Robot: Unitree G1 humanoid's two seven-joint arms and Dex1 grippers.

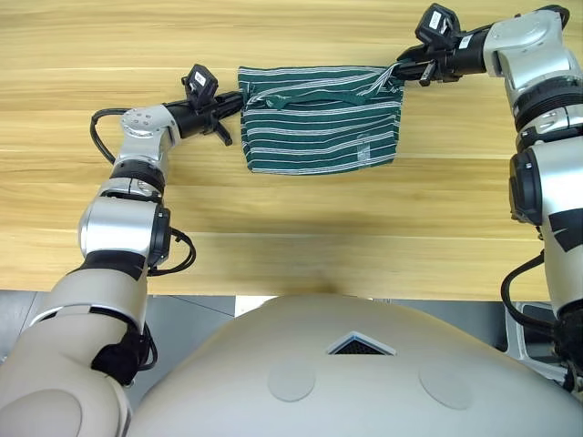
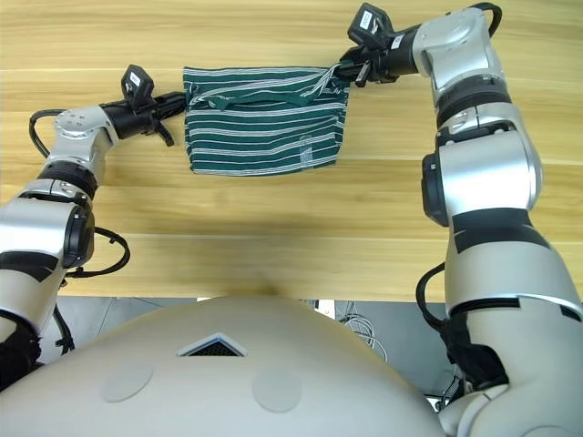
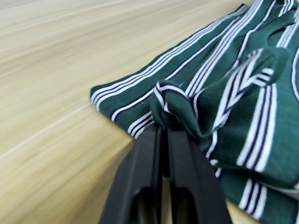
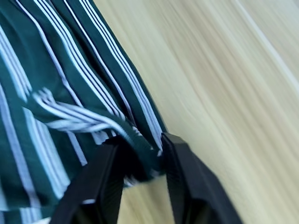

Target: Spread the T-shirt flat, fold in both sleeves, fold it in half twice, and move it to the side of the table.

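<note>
The shirt (image 1: 321,118) lies folded small, far out on the table (image 1: 273,228), with the left gripper (image 1: 237,106) and right gripper (image 1: 399,68) each pinched shut on a far corner. I'd lift both corners evenly and draw them toward the near edge, keeping the layers square

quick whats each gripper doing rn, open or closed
Left gripper: closed, pinching the T-shirt at its left edge.
Right gripper: closed on the T-shirt's far right corner.

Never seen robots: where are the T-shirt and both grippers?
T-shirt (image 1: 319,127), left eye view, middle of the folded cloth.
left gripper (image 3: 162,128), left wrist view, between its fingertips.
right gripper (image 4: 140,142), right wrist view, between its fingertips.
</note>
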